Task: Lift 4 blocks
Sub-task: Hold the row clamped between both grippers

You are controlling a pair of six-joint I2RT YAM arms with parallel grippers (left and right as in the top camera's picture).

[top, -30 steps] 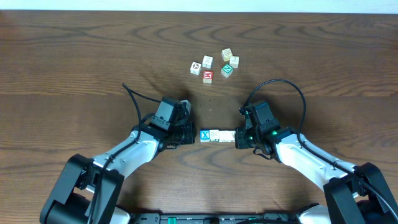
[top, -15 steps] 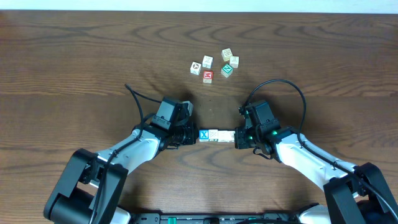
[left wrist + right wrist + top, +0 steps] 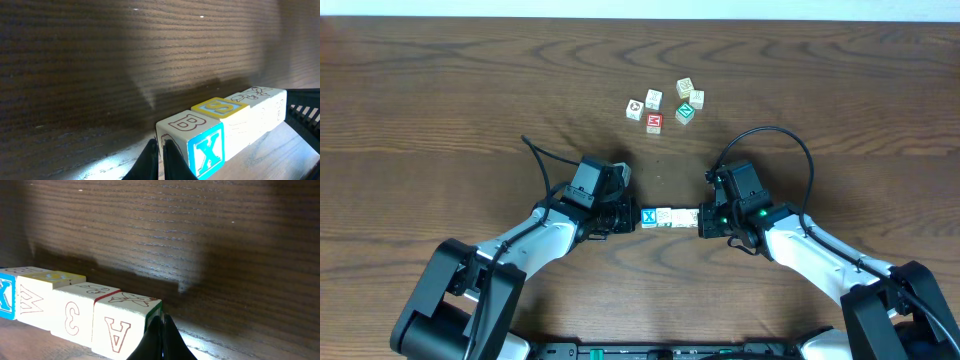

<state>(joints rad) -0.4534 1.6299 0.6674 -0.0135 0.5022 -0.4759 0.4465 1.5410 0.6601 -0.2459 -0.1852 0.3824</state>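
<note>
Blocks (image 3: 669,217) sat in one row; blue X end touching left tool (image 3: 632,218), other end touching right tool (image 3: 701,219); both tools pinched closed; row possibly off counter (image 3: 440,100).

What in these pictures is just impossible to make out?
- Overhead: markings on the loose cubes, too small.
- Overhead: whether the row of blocks is off the table, unclear from above.
- Right wrist: the blue block, cut off by the left edge.
- Left wrist: the row's far end, hidden behind nearer blocks.
</note>
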